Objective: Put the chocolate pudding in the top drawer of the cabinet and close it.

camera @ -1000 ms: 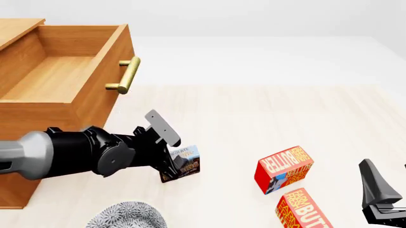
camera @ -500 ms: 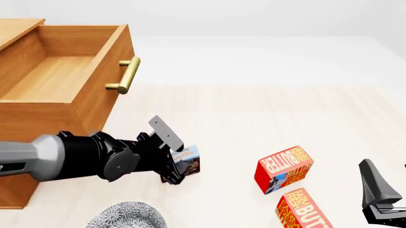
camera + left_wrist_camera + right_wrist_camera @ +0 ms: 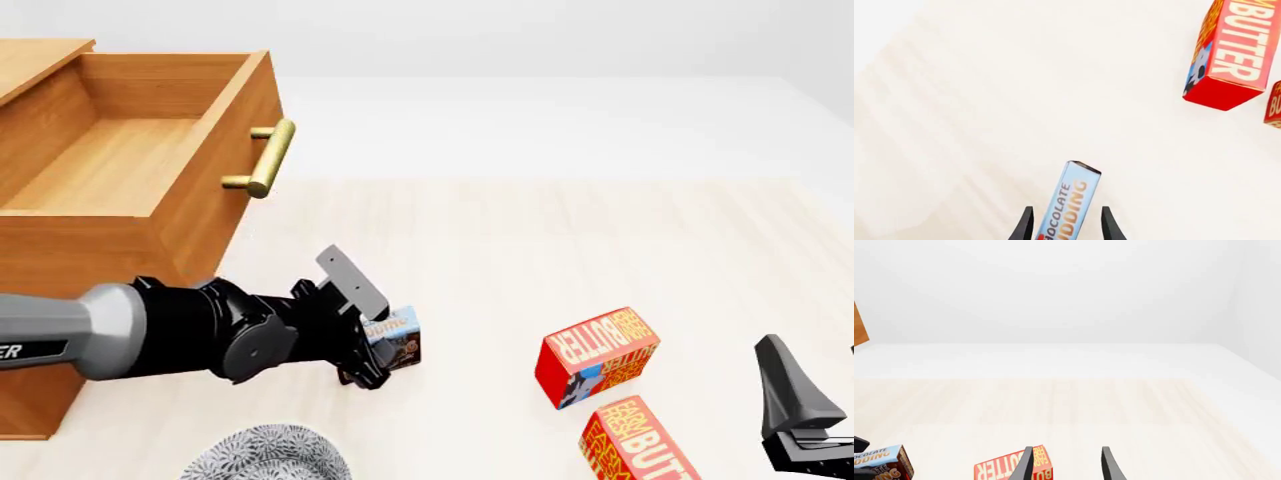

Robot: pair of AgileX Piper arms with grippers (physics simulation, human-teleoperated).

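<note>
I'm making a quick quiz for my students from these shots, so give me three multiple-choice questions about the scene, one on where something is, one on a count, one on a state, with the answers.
1. Where is the chocolate pudding?
A. In the top drawer
B. Between the left gripper's fingers
C. On top of a butter box

2. How many butter boxes show in the front view?
A. One
B. Two
C. Four

3. What state is the top drawer in?
A. Pulled open, nothing visible inside
B. Shut
C. Open with a box inside

Answers:
1 B: the left wrist view shows the pudding between the two fingers of the left gripper, right of the cabinet.
2 B: one butter box lies beside a second at the table's right.
3 A: its wooden floor is in plain view and bare, with the brass handle standing out from the front.
</note>
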